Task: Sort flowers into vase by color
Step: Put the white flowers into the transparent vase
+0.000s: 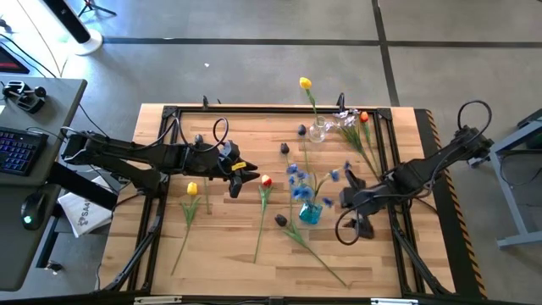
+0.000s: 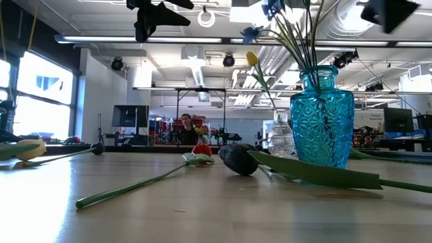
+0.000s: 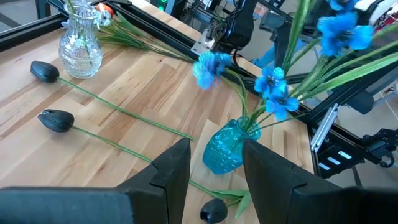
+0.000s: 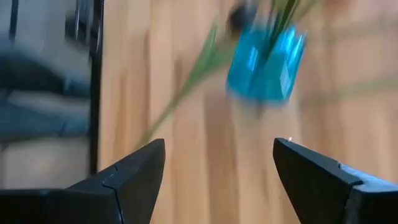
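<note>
From above, the right gripper (image 1: pixel 347 200) hangs beside the blue glass vase (image 1: pixel 310 212) of blue sprays, while the red tulip (image 1: pixel 266 181) lies lengthwise just past the left gripper (image 1: pixel 251 176).

The right wrist view shows the right gripper's fingers wide apart and empty; the left's stand half apart, holding nothing.

The left arm is seen stretched across the left half of the tabletop in the high view, elbow low, wrist level. The left end effector (image 1: pixel 247 175) is held partly parted with nothing between its fingers (image 3: pixel 166 174). The right arm is reached in from the right edge, bent at the elbow, forearm angled toward the middle. The right end effector (image 1: pixel 343 199) is spread wide, its fingers (image 4: pixel 134 171) well apart and nothing gripped.
</note>
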Robot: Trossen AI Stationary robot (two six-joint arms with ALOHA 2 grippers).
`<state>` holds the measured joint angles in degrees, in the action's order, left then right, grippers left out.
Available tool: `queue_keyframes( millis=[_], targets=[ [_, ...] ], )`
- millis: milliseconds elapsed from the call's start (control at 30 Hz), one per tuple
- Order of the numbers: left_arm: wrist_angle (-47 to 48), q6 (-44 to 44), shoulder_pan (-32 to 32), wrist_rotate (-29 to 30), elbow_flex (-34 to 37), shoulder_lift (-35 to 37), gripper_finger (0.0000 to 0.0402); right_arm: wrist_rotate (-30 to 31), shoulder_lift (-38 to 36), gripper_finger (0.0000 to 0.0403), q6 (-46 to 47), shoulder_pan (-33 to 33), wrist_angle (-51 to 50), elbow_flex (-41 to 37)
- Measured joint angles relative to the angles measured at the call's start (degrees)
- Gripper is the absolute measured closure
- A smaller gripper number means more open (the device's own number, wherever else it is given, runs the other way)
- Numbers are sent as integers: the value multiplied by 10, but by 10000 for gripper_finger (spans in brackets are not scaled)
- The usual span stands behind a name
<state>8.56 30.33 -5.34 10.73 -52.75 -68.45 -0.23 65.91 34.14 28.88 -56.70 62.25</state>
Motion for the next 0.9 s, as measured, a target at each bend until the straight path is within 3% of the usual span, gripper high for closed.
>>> queue_keyframes(
  millis=[167, 467, 600, 733, 900],
  targets=[
    [0, -1, 0, -1, 0, 0, 268, -130, -17, 108, 37, 0, -104, 7],
    [1, 0, 0, -1, 0, 0, 268, -247, -87, 119, 140, -29, -245, 7],
    [1, -1, 0, -1, 0, 0, 268, -248, -113, 143, 149, -74, -243, -4],
    [2, -1, 0, -1, 0, 0, 268, -246, -147, 163, 142, -130, -177, -80],
    [2, -1, 0, -5, 0, 0, 268, -132, -162, 171, 138, -202, -86, -163]
  ],
)
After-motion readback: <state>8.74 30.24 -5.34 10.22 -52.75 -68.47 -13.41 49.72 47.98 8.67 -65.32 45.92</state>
